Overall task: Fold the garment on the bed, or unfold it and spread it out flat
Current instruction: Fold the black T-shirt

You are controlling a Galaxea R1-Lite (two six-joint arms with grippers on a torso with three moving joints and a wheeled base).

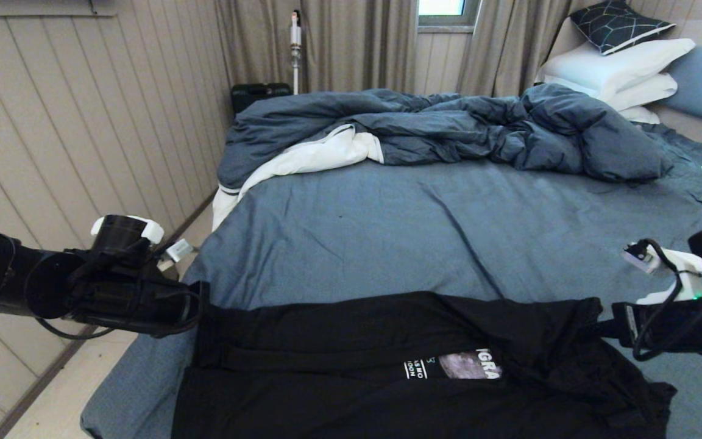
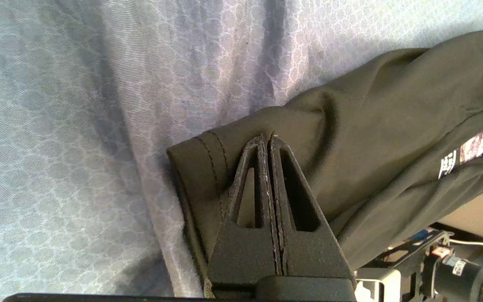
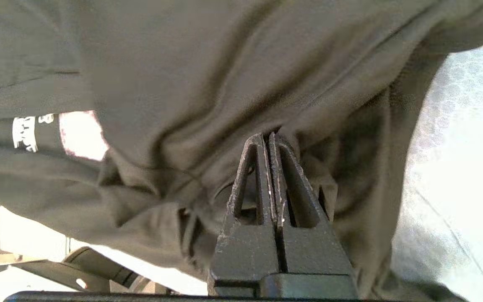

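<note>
The garment (image 1: 387,360) lies across the bottom of the head view, on the near end of the bed (image 1: 424,231). It is black and partly folded over itself, with a strip of grey print and white lettering showing at lower centre.

At the lower left of the frame the left gripper (image 1: 195,317) meets the shirt's left corner; in the left wrist view its fingers (image 2: 266,167) are pressed together, clenched on a stitched hem of the black cloth (image 2: 371,117), with blue-grey sheet (image 2: 78,126) behind.

At the lower right the right gripper (image 1: 607,326) reaches the shirt's right edge; its wrist view shows the fingers (image 3: 271,167) likewise clamped on bunched black fabric (image 3: 224,63).

Beyond the shirt the sheet runs bare up the middle of the frame. Farther back a dark blue duvet (image 1: 479,128) with white lining lies rumpled across the bed. At the upper right are stacked white pillows (image 1: 619,67) under a dark patterned cushion (image 1: 619,24). Beige curtains (image 1: 326,42) hang along the top.
</note>
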